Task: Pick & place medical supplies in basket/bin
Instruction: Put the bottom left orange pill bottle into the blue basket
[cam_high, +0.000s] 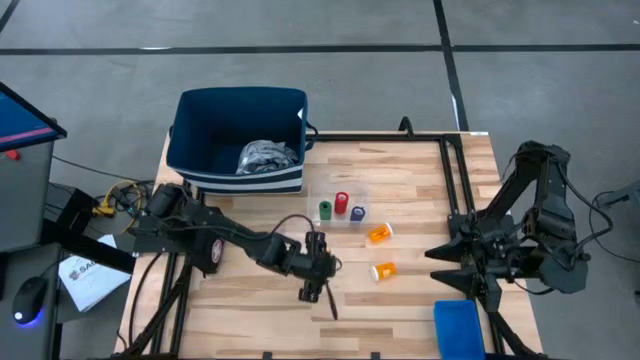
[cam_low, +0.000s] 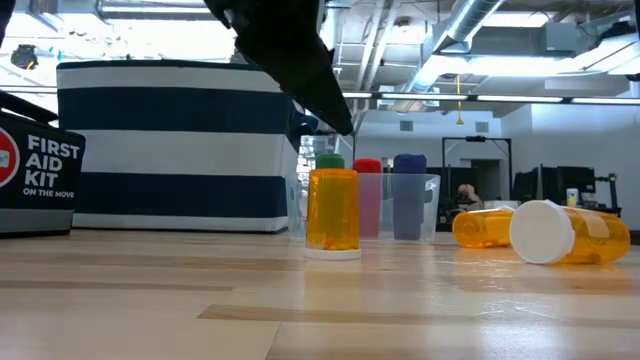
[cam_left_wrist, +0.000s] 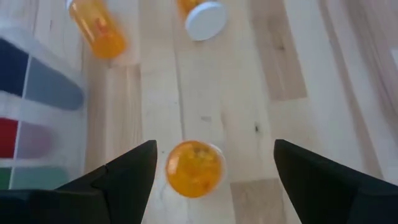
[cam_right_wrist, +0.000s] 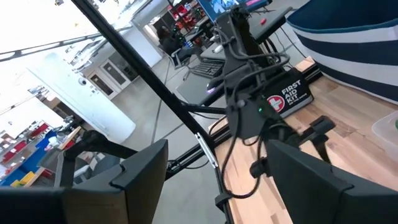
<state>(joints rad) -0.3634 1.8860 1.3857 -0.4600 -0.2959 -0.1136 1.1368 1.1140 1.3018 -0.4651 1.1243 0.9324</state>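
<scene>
An orange pill bottle (cam_left_wrist: 194, 168) stands upright on its white cap (cam_low: 332, 252) in front of the clear tray. My left gripper (cam_left_wrist: 214, 150) hovers over it, open, one finger on each side and neither touching; in the high view the gripper (cam_high: 325, 268) hides it. Two more orange bottles (cam_high: 379, 233) (cam_high: 384, 271) lie on their sides to the right. The navy striped basket (cam_high: 205, 125) at the far left holds the grey-blue cloth bundle (cam_high: 268, 157). My right gripper (cam_high: 443, 266) waits open by the right edge, near the bright-blue bin (cam_high: 458, 328).
The clear tray (cam_high: 350, 190) holds a green (cam_high: 325, 211), a red (cam_high: 341, 203) and a blue cylinder (cam_high: 358, 212). A black first aid kit (cam_low: 40, 175) stands beside the basket. A dark frame rail (cam_high: 452, 180) runs along the table's right side.
</scene>
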